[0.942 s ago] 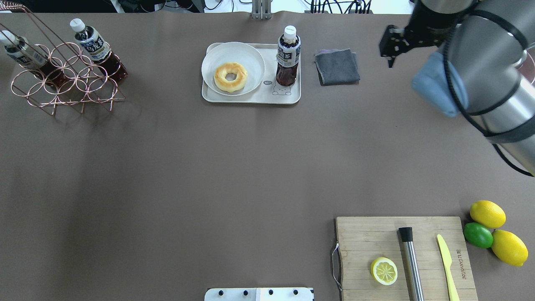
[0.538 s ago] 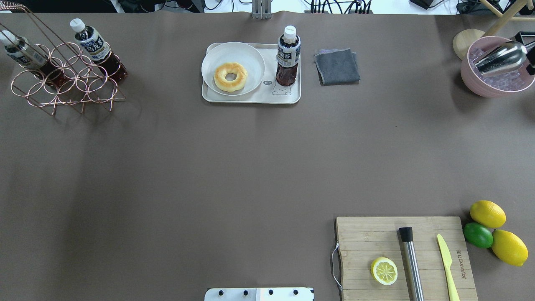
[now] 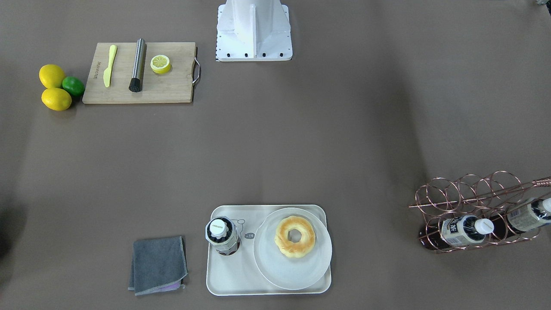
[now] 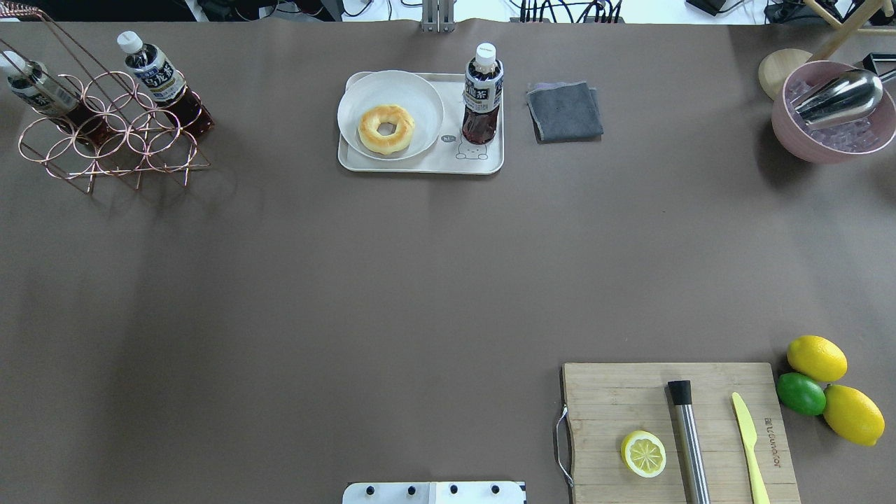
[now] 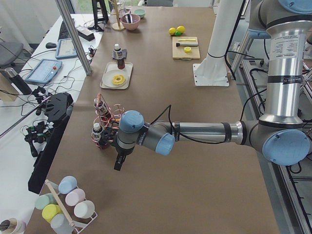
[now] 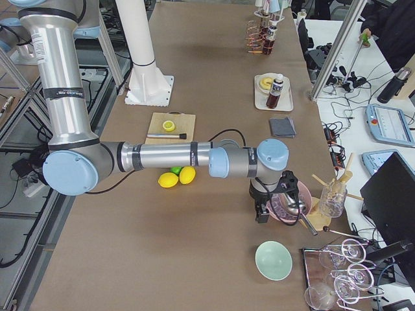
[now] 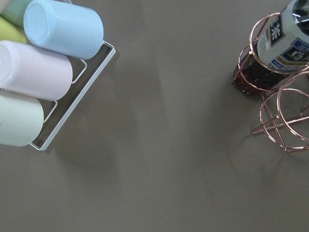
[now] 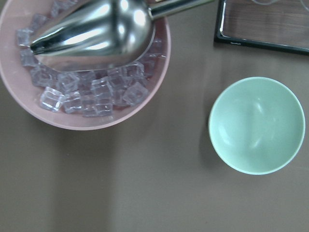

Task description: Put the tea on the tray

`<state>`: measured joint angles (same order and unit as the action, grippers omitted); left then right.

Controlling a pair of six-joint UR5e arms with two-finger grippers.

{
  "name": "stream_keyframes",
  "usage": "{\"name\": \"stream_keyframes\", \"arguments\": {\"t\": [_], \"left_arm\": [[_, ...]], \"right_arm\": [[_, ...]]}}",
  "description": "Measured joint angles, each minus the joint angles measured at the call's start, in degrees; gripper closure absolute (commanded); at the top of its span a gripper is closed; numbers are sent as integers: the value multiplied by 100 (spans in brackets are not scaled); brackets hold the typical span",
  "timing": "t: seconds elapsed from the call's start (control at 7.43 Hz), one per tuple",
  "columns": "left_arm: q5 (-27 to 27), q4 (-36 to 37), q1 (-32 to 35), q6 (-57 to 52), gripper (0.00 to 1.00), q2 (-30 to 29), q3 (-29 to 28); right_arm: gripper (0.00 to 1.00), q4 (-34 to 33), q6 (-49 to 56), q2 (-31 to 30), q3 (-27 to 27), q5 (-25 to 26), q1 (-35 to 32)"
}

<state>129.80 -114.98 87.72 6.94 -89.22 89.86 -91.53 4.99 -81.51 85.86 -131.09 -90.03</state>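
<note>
Left gripper: opening cannot be told; rack just beside, could be knocked if arm swung. Tea stood upright on tray, well apart from both grippers. Right gripper: opening cannot be told; ice bowl adjacent, spill risked.

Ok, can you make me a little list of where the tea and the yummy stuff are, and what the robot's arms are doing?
tea: one bottle standing upright on the tray
tray: holds the tea and a round plate
plate: has a donut on it
spare bottles: two, leaning in the copper rack
cloth: on the table beside the tray
left jaws: by the rack; open or shut, cannot tell
right jaws: by the pink ice bowl; cannot tell
task: looks done
</note>
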Motion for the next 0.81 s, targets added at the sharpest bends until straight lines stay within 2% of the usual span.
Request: {"name": "stream_keyframes", "arguments": {"t": [0.27,0.54,0.81], "left_arm": [[1,1,0,0,2,2,-11],[1,-2,0,0,2,13,-19],[1,-9,0,-4,2,14,-73]], "right_arm": [[0,108,43,-87,-273,-56,-244],[0,80,29,-61,-261,-195,-316],[0,-249,7,108,-135,-326,-328]]}}
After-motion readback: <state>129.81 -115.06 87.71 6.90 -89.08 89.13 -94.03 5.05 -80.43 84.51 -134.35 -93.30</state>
